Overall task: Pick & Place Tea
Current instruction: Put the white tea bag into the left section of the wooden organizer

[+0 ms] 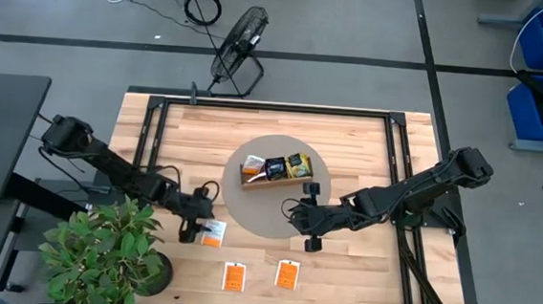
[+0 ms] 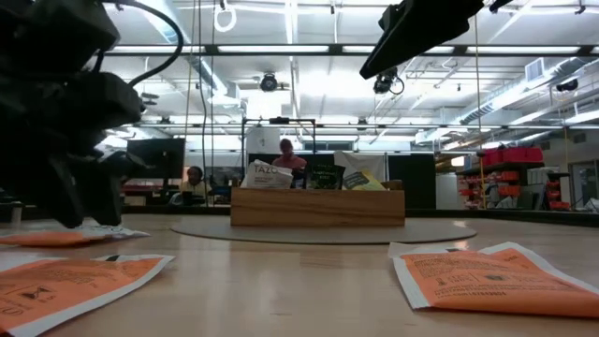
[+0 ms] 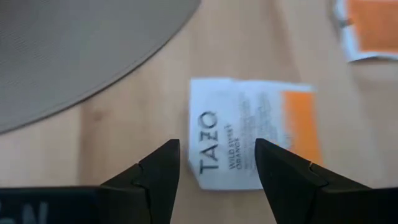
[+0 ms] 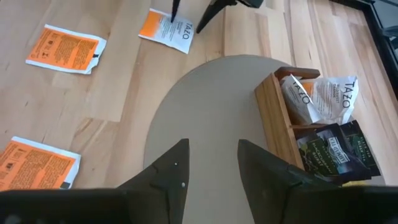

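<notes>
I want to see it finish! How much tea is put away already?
Done: white, dark and yellow-green packets stand in the wooden tray. In hand: the open left gripper hovers over the white-and-orange Tazo packet, not gripping. Left: two orange packets on the table. The right gripper waits, open and empty, over the round mat.

A round mat [image 1: 266, 204] lies mid-tabletop [image 1: 340, 272] with the wooden tray [image 1: 274, 178] on its far part, packets [image 1: 276, 168] standing in its compartments. Left of the mat, one packet [image 1: 212, 232] lies flat under the left hand [image 1: 189, 229]; the right hand [image 1: 303, 215] hovers over the mat's right edge. Two more packets [image 1: 233, 277] [image 1: 288, 274] lie nearer, side by side.
</notes>
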